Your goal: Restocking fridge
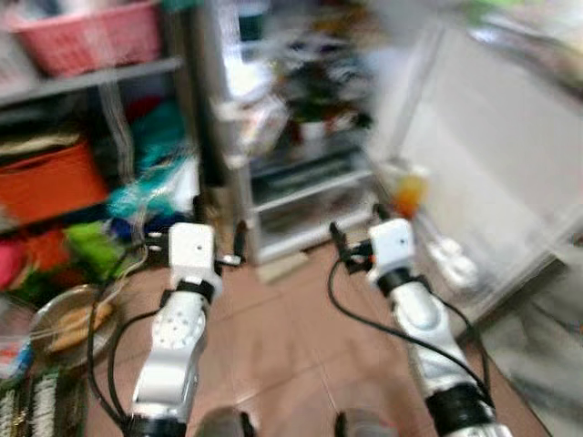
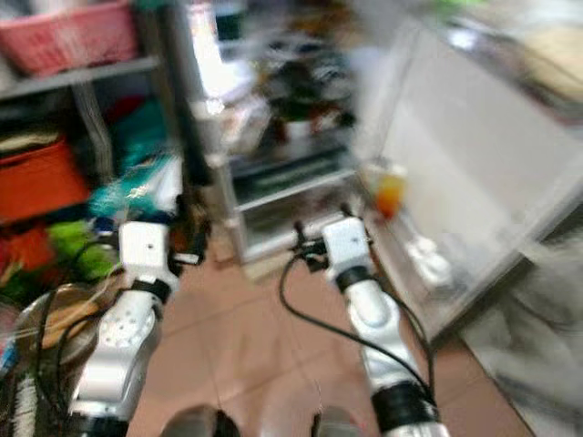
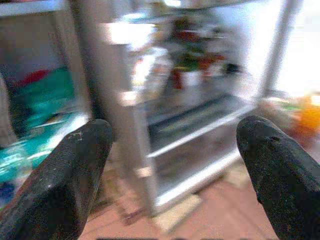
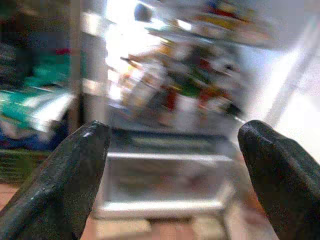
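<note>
The fridge (image 1: 301, 137) stands open ahead, blurred, its shelves crowded with food and its drawers (image 1: 310, 196) low down. Its white door (image 1: 492, 155) swings out to the right, with an orange bottle (image 1: 410, 193) in the door rack. My left gripper (image 1: 239, 238) and right gripper (image 1: 357, 226) are both raised before me over the tiled floor, short of the fridge. Both are open and hold nothing; in the wrist views the left fingers (image 3: 65, 175) and right fingers (image 4: 65, 175) stand wide apart with the fridge shelves between them.
A shelf unit on the left holds a pink basket (image 1: 91, 36), an orange bin (image 1: 50, 182) and green and teal bags (image 1: 146, 182). A round tray with food (image 1: 73, 323) lies on the floor at the left. The brown tiled floor (image 1: 291, 346) lies between me and the fridge.
</note>
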